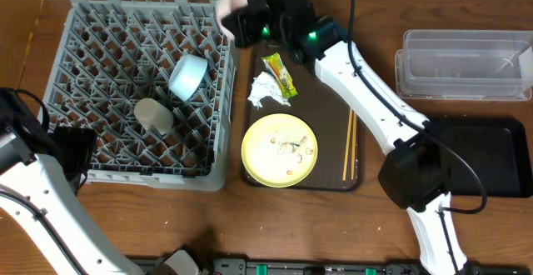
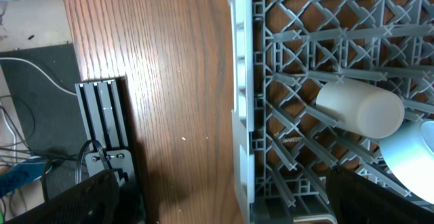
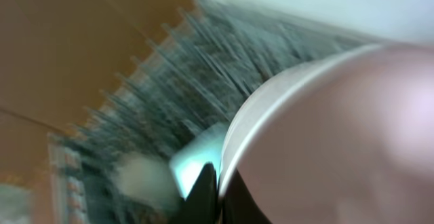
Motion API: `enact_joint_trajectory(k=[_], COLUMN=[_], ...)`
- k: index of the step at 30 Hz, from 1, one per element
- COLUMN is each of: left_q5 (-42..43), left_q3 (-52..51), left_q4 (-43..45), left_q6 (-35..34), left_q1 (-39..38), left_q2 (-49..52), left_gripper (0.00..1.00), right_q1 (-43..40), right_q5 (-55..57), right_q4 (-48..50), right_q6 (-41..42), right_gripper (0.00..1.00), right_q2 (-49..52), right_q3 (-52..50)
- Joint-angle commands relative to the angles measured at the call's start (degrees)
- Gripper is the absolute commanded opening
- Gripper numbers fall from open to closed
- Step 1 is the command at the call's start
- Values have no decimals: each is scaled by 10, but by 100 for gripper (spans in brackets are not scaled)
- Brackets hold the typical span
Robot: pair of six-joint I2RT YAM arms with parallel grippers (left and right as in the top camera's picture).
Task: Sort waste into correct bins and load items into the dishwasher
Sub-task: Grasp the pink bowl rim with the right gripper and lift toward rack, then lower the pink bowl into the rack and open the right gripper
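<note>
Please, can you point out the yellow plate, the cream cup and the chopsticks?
yellow plate (image 1: 263,163), overhead view, bare lower-left part of its face.
cream cup (image 1: 154,115), overhead view, middle of its body.
chopsticks (image 1: 350,146), overhead view, middle of the pair.

No writing, label or number is readable anywhere; the print on the small yellow-green snack wrapper (image 1: 280,74) is too small to read.

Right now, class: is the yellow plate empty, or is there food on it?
Not empty. The yellow plate on the brown tray has pale food scraps scattered across its middle.
</note>
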Motion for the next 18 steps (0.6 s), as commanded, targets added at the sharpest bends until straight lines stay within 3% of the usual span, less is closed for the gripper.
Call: enact_joint_trajectory(k=[1, 6, 10, 13, 18], left_q5=[-1, 0, 4, 4, 4], left_q3=[-5, -5, -5, -5, -5], left_q4=[-2, -2, 0, 3, 3], left_q6=[-2, -2, -2, -2, -2], left_q1=[2, 2, 2, 2, 2], left_q2=[1, 1, 1, 1, 1], left_gripper=[98, 98, 98, 98, 98], right_q1=[10, 31, 46, 58, 63], right_q5=[-59, -5, 71, 100, 99], right_q4=[158, 429, 567, 597, 568], right_q6=[137, 329, 483, 534, 527], right_gripper=[1, 1, 1, 1, 1], right_q2=[25, 144, 227, 266, 276], right_q3=[4, 4, 5, 5, 5])
